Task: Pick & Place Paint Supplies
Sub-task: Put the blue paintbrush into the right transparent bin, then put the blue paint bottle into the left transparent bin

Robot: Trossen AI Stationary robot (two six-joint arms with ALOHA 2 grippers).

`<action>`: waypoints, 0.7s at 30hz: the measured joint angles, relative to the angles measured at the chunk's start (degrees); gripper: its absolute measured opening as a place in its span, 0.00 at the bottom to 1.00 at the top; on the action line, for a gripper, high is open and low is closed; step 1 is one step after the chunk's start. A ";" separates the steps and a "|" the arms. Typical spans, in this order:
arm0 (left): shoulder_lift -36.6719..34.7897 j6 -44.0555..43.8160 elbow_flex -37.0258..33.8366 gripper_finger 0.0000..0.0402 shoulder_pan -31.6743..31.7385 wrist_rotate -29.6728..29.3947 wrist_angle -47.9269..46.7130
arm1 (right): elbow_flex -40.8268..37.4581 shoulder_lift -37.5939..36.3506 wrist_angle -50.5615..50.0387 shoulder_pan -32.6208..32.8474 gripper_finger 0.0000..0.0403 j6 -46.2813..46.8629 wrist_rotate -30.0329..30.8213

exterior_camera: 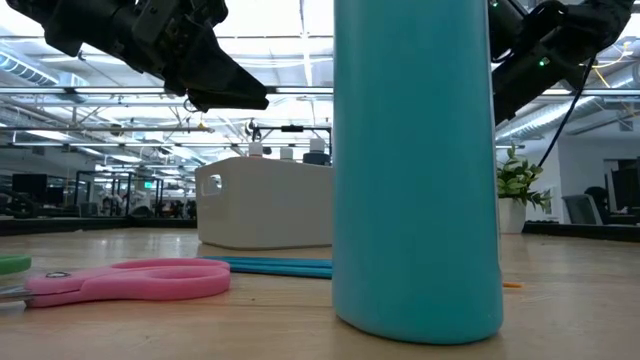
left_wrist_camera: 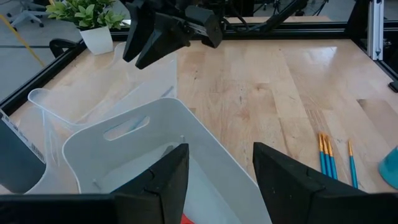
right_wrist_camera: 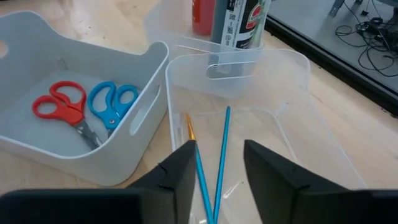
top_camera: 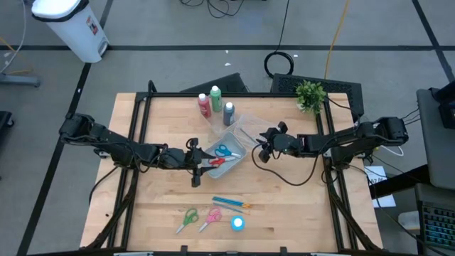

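Overhead, you see three tubs mid-table: the white tub holds red scissors and blue scissors; two clear tubs sit just behind it. Your left gripper hovers at the white tub's edge, your right gripper beside one clear tub. Red, green and grey bottles stand in the other clear tub. Near the front lie brushes, green scissors, pink scissors and a light blue bottle.

Low down, that bottle fills your view, pink scissors beside it.

Your left wrist shows spread fingers over the white tub's rim, gripping nothing.

Your right wrist shows its fingers spread over one clear tub, two brushes lying inside.
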 joint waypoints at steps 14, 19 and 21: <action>0.00 0.00 0.00 0.45 -0.01 0.00 -0.02 | 0.02 -6.49 1.14 2.47 0.46 -2.16 0.01; 0.00 0.00 0.00 0.45 -0.01 0.00 -0.04 | 0.02 -9.78 2.23 5.77 0.44 -2.17 0.00; 0.00 0.00 0.00 0.45 -0.02 0.00 -0.04 | 0.02 -10.39 3.05 7.23 0.43 -2.77 -0.04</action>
